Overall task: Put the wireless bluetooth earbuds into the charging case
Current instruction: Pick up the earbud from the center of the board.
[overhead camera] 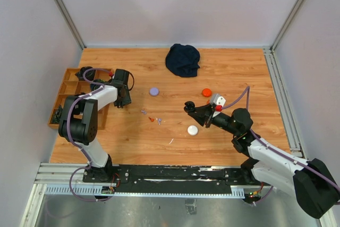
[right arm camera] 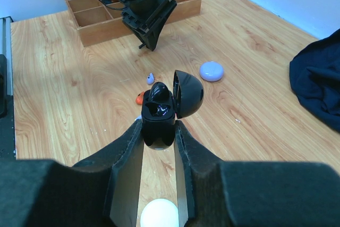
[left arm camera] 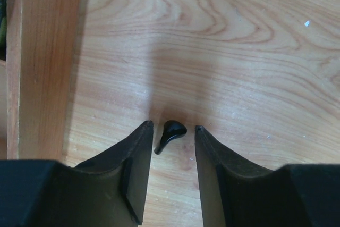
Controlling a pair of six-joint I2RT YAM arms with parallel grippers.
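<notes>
A black earbud (left arm camera: 170,134) lies on the wooden table between the fingertips of my left gripper (left arm camera: 171,127), which is open around it with a small gap on each side. From above, that left gripper (overhead camera: 123,99) is low beside the wooden tray. My right gripper (right arm camera: 158,122) is shut on a black charging case (right arm camera: 158,131); its lid (right arm camera: 187,93) stands open and one black earbud (right arm camera: 159,93) sits inside. In the top view the right gripper (overhead camera: 194,109) holds the case (overhead camera: 188,105) near the table's middle. An orange earbud (right arm camera: 139,98) and a purple earbud (right arm camera: 150,78) lie loose beyond it.
A purple round case (overhead camera: 154,91), an orange one (overhead camera: 206,92) and a white one (overhead camera: 192,129) lie on the table. The wooden compartment tray (overhead camera: 69,91) stands at the left edge. A dark cloth (overhead camera: 183,59) is bunched at the back.
</notes>
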